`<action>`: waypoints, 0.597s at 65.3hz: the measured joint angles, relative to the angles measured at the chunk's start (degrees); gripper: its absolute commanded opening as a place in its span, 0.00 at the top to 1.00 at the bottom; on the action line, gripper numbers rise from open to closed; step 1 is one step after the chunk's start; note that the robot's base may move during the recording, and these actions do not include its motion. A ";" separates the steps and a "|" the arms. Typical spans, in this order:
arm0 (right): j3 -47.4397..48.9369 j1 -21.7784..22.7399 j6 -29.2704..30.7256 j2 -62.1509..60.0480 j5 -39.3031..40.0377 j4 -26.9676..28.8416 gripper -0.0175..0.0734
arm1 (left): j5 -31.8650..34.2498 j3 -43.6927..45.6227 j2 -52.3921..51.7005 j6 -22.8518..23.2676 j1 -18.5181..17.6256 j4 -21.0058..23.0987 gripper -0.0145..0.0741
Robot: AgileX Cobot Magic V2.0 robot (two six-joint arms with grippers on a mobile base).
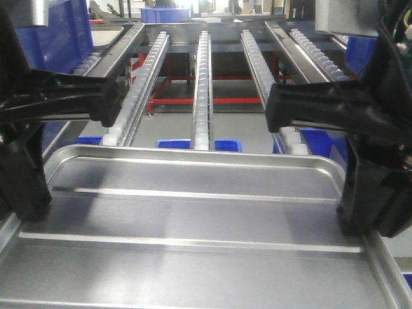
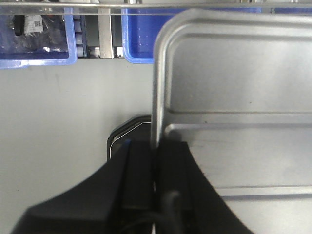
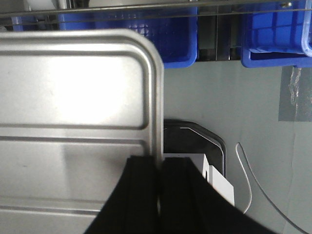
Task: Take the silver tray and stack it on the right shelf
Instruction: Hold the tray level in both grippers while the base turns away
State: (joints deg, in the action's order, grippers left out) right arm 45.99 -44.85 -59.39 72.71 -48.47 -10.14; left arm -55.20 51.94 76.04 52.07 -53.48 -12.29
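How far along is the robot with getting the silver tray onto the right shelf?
Done: the silver tray is grasped, with the left tool shut on its left rim and the right tool shut on its right rim. In hand: it is held above the floor, its far edge just short of the right shelf. Left: set it on the shelf and release.

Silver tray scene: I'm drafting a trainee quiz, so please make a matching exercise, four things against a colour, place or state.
Things:
1 silver tray
2 left gripper
3 bins
4 rollers of the right shelf

Descriptions:
A blue
B white, in lanes
C shut on the tray's left rim
D shiny, two ribs across its floor

Pairs: 1-D; 2-C; 3-A; 4-B
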 measured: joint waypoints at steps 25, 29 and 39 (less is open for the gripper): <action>0.00 0.00 0.00 0.00 0.09 0.00 0.74 | 0.00 0.00 0.00 -0.10 0.00 -0.09 0.95; 0.00 0.00 0.00 0.00 0.09 0.00 0.74 | -0.04 0.00 0.00 -0.10 0.00 -0.09 0.95; 0.00 0.00 -0.15 0.00 0.09 0.10 0.74 | -0.04 0.00 0.00 -0.10 0.00 -0.09 0.95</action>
State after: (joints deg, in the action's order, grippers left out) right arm 45.99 -44.85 -59.54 72.71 -48.39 -10.04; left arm -55.23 51.94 76.04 51.97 -53.48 -12.38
